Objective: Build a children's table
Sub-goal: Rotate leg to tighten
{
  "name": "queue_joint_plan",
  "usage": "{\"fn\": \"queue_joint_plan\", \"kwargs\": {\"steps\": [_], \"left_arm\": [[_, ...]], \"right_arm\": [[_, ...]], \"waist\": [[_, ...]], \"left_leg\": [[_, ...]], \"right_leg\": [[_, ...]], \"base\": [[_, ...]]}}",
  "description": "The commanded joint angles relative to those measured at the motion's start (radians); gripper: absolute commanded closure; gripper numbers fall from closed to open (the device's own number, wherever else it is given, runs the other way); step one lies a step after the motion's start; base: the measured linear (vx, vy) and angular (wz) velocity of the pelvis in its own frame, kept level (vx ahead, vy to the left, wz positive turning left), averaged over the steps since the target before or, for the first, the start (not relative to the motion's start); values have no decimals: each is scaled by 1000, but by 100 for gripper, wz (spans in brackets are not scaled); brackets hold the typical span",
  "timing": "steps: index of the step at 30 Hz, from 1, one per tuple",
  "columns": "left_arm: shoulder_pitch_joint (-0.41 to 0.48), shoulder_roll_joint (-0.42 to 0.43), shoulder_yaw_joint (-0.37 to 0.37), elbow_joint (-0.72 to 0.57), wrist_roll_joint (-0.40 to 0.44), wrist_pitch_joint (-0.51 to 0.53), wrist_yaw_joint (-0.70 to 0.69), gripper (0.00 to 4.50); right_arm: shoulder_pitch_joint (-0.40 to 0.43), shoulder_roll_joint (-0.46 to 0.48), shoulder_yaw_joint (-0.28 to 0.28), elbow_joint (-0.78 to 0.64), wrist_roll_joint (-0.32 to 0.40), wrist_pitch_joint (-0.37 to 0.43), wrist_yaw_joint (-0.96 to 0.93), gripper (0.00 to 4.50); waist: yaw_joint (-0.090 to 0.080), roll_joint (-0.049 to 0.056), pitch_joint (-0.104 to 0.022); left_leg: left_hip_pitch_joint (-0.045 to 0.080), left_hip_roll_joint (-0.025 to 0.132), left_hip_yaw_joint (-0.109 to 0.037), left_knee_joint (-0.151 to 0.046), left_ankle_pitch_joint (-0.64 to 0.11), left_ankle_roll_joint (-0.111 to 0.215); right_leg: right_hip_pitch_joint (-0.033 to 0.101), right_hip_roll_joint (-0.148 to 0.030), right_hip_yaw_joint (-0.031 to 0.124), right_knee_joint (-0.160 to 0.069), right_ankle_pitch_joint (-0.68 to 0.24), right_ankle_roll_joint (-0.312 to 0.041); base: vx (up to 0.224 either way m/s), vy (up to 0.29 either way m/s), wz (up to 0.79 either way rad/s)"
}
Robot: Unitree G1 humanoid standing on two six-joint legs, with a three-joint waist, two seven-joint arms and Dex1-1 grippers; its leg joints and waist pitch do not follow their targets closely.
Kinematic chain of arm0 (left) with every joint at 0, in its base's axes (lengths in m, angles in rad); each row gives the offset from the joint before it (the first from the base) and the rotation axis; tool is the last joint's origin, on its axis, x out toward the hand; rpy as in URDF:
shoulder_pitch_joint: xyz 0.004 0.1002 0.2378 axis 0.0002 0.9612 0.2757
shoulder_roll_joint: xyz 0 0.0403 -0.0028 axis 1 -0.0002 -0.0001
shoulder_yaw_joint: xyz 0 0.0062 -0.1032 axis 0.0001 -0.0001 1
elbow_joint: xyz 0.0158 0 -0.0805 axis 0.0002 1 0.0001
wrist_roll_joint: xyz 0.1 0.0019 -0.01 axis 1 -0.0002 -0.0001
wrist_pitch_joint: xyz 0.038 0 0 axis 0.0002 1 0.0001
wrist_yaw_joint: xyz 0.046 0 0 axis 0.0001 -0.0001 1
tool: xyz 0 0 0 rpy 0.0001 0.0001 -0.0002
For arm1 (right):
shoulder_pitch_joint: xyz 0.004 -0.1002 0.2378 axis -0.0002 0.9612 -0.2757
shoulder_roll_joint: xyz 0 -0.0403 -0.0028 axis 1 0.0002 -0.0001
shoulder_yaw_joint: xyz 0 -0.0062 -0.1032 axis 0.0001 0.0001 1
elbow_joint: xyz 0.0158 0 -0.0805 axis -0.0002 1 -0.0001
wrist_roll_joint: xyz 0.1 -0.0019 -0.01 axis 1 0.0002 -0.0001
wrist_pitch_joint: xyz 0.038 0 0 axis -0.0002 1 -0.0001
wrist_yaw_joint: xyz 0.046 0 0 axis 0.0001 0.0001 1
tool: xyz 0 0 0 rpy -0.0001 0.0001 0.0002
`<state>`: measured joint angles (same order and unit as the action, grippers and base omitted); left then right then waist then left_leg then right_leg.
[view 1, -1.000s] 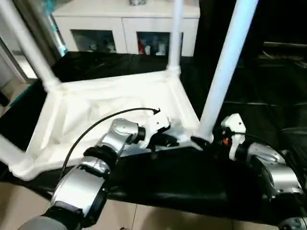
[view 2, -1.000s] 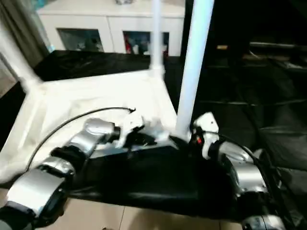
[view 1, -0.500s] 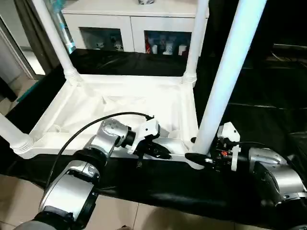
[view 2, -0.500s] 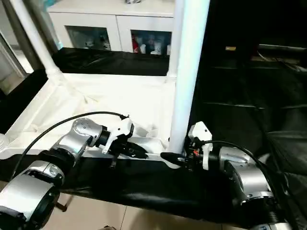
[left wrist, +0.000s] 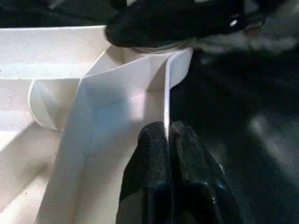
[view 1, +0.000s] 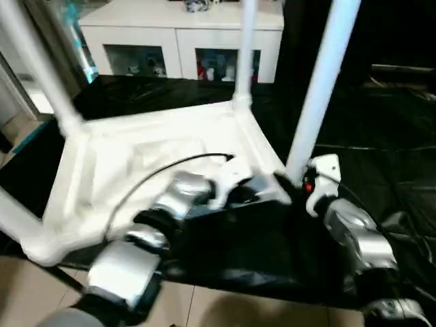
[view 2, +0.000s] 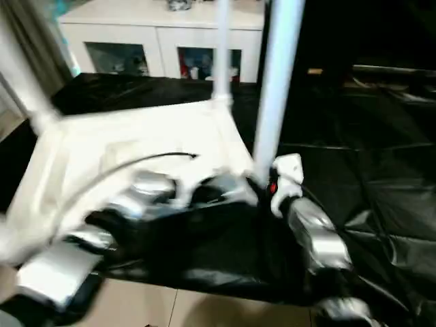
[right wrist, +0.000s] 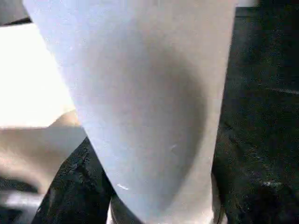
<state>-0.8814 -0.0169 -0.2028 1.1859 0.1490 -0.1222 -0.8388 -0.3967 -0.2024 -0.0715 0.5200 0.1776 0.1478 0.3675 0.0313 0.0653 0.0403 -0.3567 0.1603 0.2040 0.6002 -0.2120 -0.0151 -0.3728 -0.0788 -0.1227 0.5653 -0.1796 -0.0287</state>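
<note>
On black counter (view 1: 381, 122): left pincer (left wrist: 167, 136) clamped on tabletop rim (left wrist: 166, 100); right pincer (view 1: 291, 185) around leg (view 1: 319, 82), clamp unconfirmed. Risk: leg tilting from socket.

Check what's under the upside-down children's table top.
The top lies upside down on a black-sheeted table, legs pointing up. The sheet shows all round it; what is directly beneath is covered. The left pincer pinches its near rim; the right pincer is at the near leg.

Left arm (view 1: 136, 259): silver forearm reaching forward, left gripper (left wrist: 169, 133) with black fingers pressed together on a thin white edge. Right arm (view 1: 354, 235): forearm angled inward, right gripper (view 1: 289, 185) straddling a white tube.
</note>
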Motion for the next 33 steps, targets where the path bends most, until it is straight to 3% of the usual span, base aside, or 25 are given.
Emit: {"fn": "queue_joint_plan", "kwargs": {"steps": [1, 2, 3, 4, 5, 7, 10, 13, 14, 16, 18, 22, 24, 28, 33], "left_arm": [[-30, -14, 25, -5, -18, 5, 62, 450], [-40, -59, 24, 11, -16, 7, 107, 450], [-40, -59, 24, 11, -16, 7, 107, 450], [-43, -73, 21, 18, -10, 2, 118, 450], [-47, -82, 18, 26, -4, -4, 123, 450], [-48, -80, 14, 31, 2, -10, 119, 450], [-47, -66, 10, 34, 5, -18, 105, 450], [-39, -36, 3, 28, 6, -39, 45, 450], [-27, -4, -6, 19, 4, -60, -50, 450], [-23, 8, -10, 17, 4, -68, -84, 450], [-21, 13, -13, 17, 4, -73, -100, 450], [19, 81, -30, -24, -28, -120, -357, 450], [22, 86, -29, -28, -32, -120, -375, 450], [38, 128, -36, -53, -41, -119, -497, 450], [54, 165, -38, -76, -47, -118, -563, 450]], "right_arm": [[33, 19, 30, 76, -54, 46, -49, 197], [-5, 57, 10, 121, -46, 44, -102, 197], [-5, 57, 10, 121, -46, 44, -102, 197], [-22, 68, 17, 135, -58, 26, -103, 197], [-33, 77, 30, 140, -65, 5, -93, 197], [-37, 76, 51, 130, -74, -20, -64, 141], [-38, 69, 60, 114, -58, -31, -20, 120], [-26, 27, 79, 72, -37, -32, 86, 94], [5, -32, 106, 3, 0, -22, 252, 94], [20, -58, 121, -26, 13, -19, 321, 94], [28, -71, 129, -39, 19, -22, 359, 94], [109, -223, 180, -189, 70, 14, 624, 94], [114, -234, 180, -200, 77, 22, 645, 94], [131, -291, 188, -235, 88, 46, 726, 94], [140, -313, 198, -258, 106, 72, 777, 108]], "waist": [[-7, -15, -45], [-6, -15, -47], [-7, 2, -48], [-11, -9, -49], [-8, -9, -51], [-7, -8, -54], [-5, -8, -57], [-3, -8, -58], [0, -23, -55], [9, -13, -55], [10, -14, -60], [22, -12, -60], [25, -12, -61], [35, -11, -57], [42, -10, -61]], "left_leg": [[14, 83, -53, -84, -284, 40], [12, 83, -52, -84, -268, 51], [13, 82, -52, -82, -267, 51], [10, 83, -52, -83, -262, 49], [9, 82, -50, -81, -246, 57], [6, 81, -50, -79, -219, 71], [3, 82, -47, -75, -169, 103], [2, 83, -46, -74, -163, 118], [-1, 81, -44, -73, -173, 136], [-7, 86, -44, -72, -145, 161], [-5, 89, -44, -69, -132, 166], [-10, 92, -44, -65, -114, 190], [-8, 93, -44, -65, -117, 191], [-2, 94, -43, -70, -150, 154], [0, 98, -44, -70, -137, 143]], "right_leg": [[27, -109, 67, -101, -419, -136], [29, -109, 69, -97, -390, -145], [27, -109, 69, -94, -376, -153], [32, -106, 67, -93, -351, -158], [33, -109, 68, -89, -325, -167], [37, -109, 69, -83, -286, -176], [41, -109, 69, -73, -215, -195], [44, -108, 68, -71, -201, -201], [47, -106, 66, -74, -212, -194], [49, -107, 66, -68, -196, -189], [46, -107, 65, -62, -171, -195], [46, -107, 66, -57, -142, -198], [42, -107, 65, -56, -144, -202], [38, -107, 66, -65, -216, -199], [37, -108, 69, -57, -173, -207]], "base": [[0, 0, 0], [0, 0, 0], [0, 0, 0], [0, 0, 0], [0, 0, 0], [0, 0, 0], [0, 0, 0], [0, 0, 0], [0, 0, 0], [0, 0, 0], [0, 0, 0], [0, 0, 0], [0, 0, 0], [0, 0, 0], [0, 0, 0]]}}
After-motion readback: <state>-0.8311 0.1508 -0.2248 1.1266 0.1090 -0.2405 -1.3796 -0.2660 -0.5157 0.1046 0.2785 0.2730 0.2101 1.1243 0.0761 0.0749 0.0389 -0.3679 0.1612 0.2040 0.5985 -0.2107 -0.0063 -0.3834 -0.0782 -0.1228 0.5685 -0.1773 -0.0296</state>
